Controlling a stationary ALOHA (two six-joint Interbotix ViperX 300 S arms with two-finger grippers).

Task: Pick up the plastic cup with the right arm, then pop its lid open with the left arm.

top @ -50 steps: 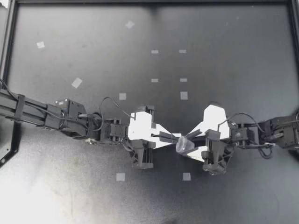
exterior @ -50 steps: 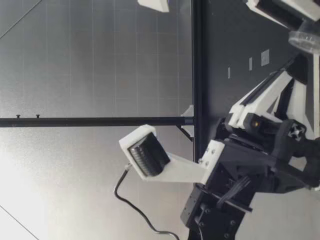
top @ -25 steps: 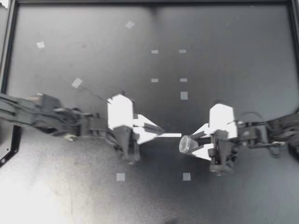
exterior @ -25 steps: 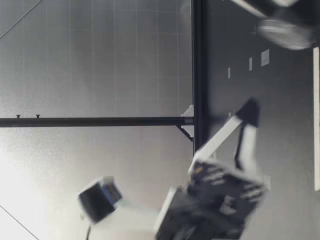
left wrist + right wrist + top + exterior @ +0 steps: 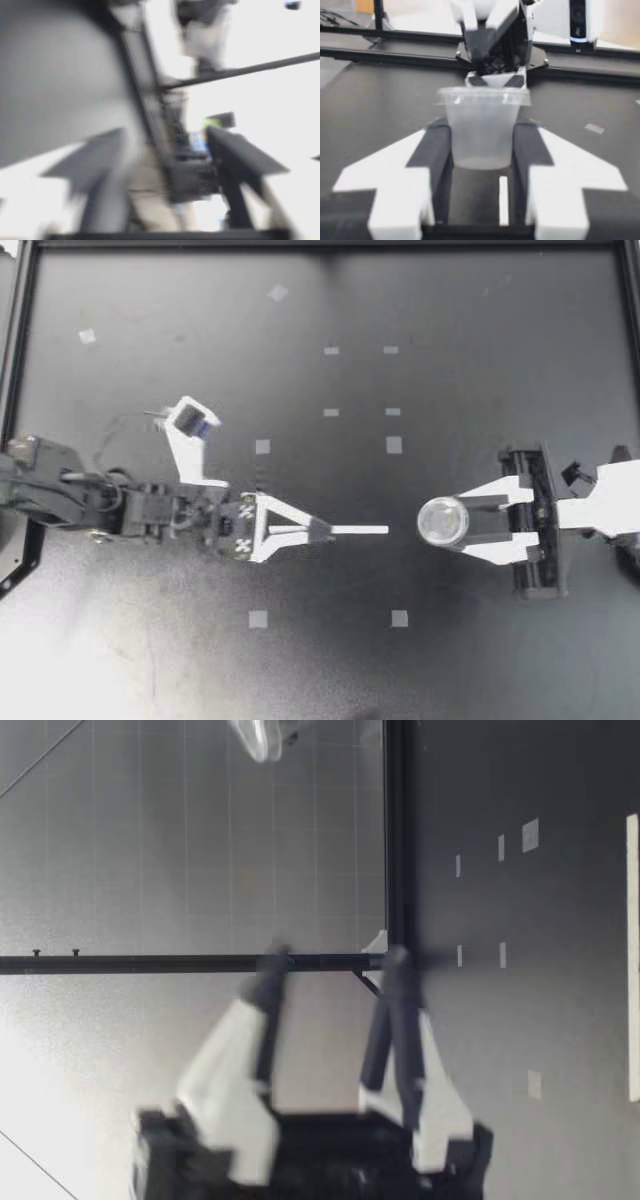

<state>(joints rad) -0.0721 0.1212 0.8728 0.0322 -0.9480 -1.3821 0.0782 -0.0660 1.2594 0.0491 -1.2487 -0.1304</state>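
Dark matte worktop (image 5: pixel 480 360) inside a black frame, small white tape squares (image 5: pixel 394 444) dotted over it. Pale gridded wall behind, in the low view.

Container: one clear plastic cup (image 5: pixel 442 521), upright, mouth up, rim wider than base. Clamped in my right gripper (image 5: pixel 447 524), one of its fingers (image 5: pixel 432 145) pressed against the lower wall on each side. Held clear of the worktop, right of centre as seen from above. Wall and base see-through; contents not to be told. In the low view only a pale rounded bit of it (image 5: pixel 256 737), high over the worktop.

Right arm: in from the right edge, level, wrist straight, gripper flat, fingers side by side and pointing toward the left arm.

Left arm: in from the left edge, reaching toward the middle, wrist rolled on its side, wrist camera (image 5: pixel 190 420) sticking out toward the far edge. My left gripper (image 5: pixel 322 530) open, fingers spread wide, one above the other. From above, one overlapping wedge; in the low view, two separate dark tips (image 5: pixel 395 965). Left wrist view badly smeared: two dark fingers apart, nothing sharper.

Thin white strip (image 5: pixel 360 530) flat on the worktop, just ahead of the left fingertips, in line with the cup; contact with the gripper not to be told. Grippers facing each other, well apart, strip between them.
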